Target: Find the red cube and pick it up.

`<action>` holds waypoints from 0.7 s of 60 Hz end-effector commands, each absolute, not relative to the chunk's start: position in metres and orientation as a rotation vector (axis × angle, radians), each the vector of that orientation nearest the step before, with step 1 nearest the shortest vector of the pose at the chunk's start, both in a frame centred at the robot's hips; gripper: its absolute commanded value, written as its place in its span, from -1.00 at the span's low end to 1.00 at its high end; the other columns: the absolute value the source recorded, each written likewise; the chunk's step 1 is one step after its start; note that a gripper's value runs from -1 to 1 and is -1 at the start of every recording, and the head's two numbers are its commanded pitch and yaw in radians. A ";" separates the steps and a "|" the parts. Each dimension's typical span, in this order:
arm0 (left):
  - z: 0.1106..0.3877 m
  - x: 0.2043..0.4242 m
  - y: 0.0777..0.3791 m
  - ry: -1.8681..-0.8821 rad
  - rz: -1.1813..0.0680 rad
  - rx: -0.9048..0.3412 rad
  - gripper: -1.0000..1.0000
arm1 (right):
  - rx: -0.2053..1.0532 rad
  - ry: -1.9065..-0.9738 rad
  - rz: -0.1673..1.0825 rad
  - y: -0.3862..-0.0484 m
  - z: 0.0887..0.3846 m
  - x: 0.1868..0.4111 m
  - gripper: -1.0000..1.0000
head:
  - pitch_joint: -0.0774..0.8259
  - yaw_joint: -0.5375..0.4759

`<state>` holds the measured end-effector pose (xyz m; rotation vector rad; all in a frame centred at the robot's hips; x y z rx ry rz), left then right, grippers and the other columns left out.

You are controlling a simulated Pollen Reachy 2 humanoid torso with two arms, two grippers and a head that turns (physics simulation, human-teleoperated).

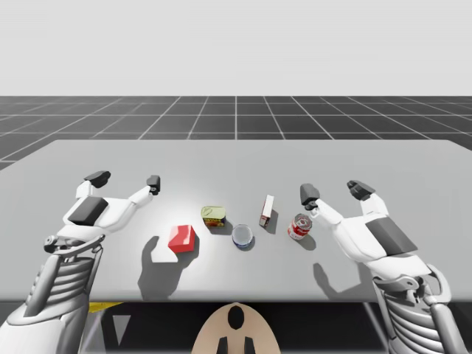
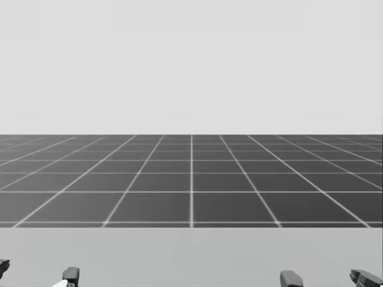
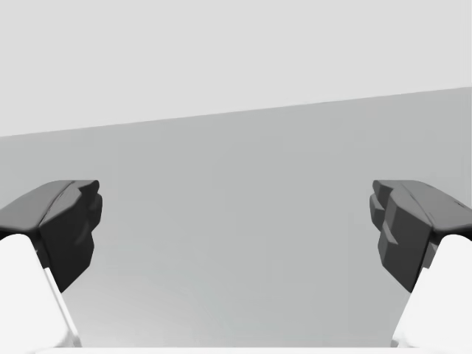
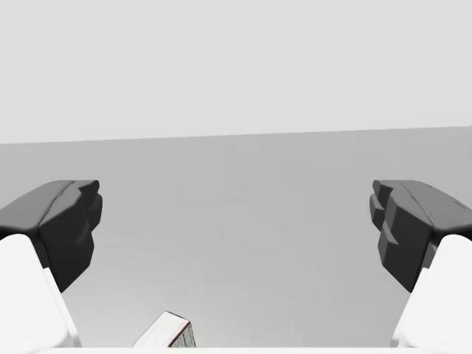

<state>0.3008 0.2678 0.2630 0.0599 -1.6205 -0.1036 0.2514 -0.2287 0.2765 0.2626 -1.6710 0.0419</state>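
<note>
The red cube [image 1: 181,238] lies on the grey table [image 1: 236,158], left of the middle near the front. My left gripper [image 1: 125,179] hovers open above the table, behind and to the left of the cube, and its wrist view has bare table between the dark fingers [image 3: 70,225]. My right gripper [image 1: 333,190] is open too, raised at the right side. In the head view, dark fingertips [image 2: 70,275] of my left gripper and fingertips [image 2: 291,278] of my right gripper poke up at the lower edge.
A short yellow-green can [image 1: 213,216], a round blue tin [image 1: 243,237], a red and white can [image 1: 299,226] and an upright white and red box [image 1: 266,210] stand in a row between the grippers. The box's top [image 4: 168,330] peeks in under my right gripper.
</note>
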 end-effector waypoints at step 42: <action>0.262 0.303 0.269 -1.612 -0.113 0.070 -1.00 | 0.242 -1.662 0.041 -0.228 0.277 0.252 -1.00 | 0.18 0.12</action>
